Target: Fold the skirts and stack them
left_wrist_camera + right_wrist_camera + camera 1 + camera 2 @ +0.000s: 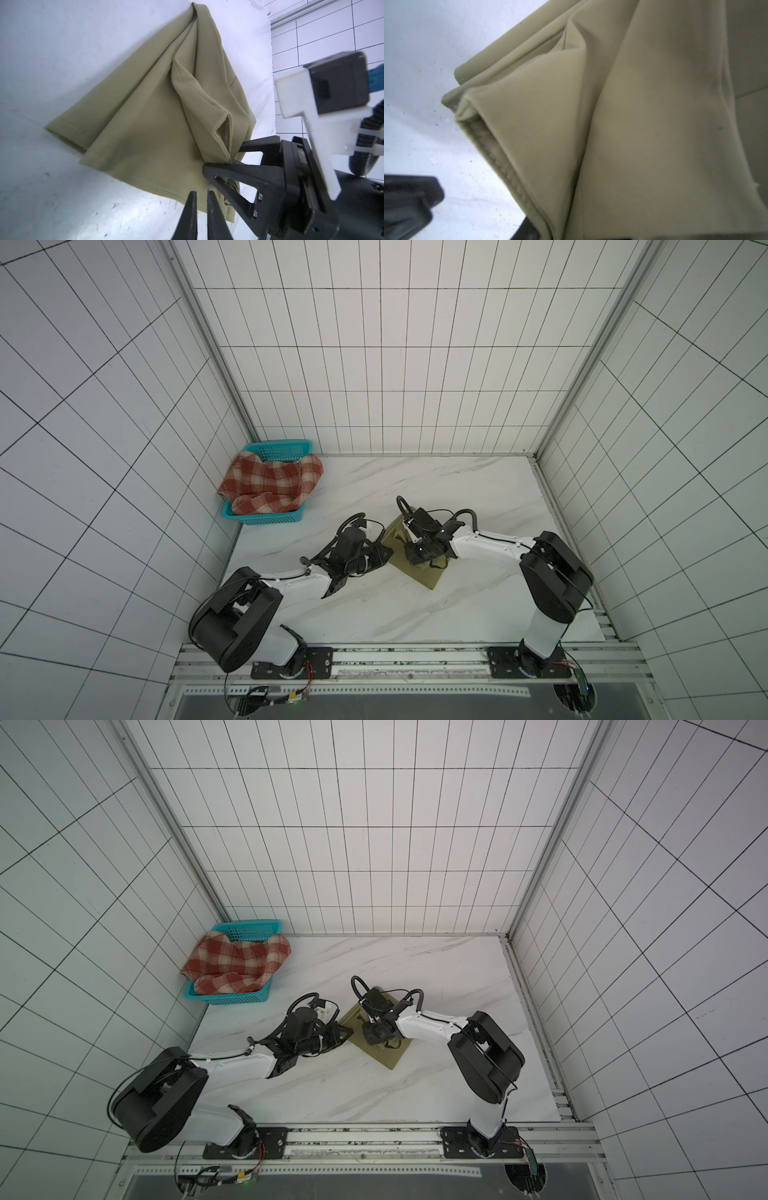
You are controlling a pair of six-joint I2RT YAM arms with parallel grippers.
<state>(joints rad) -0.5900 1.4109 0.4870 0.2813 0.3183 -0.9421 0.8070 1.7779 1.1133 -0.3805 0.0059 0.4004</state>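
The olive skirt [145,124] lies on the white table [415,614], right under the right pincer [223,158]. It is folded into soft layers, and one stitched flap stands up a little. The edge of that flap runs in between the two black fingers [257,145] of the right pincer. We see those fingers standing apart with a gap. That pincer is partly open, with cloth between its fingers, and it is not squeezing the cloth. The left pincer [202,199] points at the near hem of the same skirt, just beside the right pincer. Its two tips are pulled close, with only a thin slit between them. We see nothing pinched there, so it is narrow and holds nothing. The plaid skirt [272,485] is well apart from both pincers, far out past the left one. It lies bunched up in the teal basket [266,519] and spills over the rim. The basket stands in the table's corner by the tiled walls.
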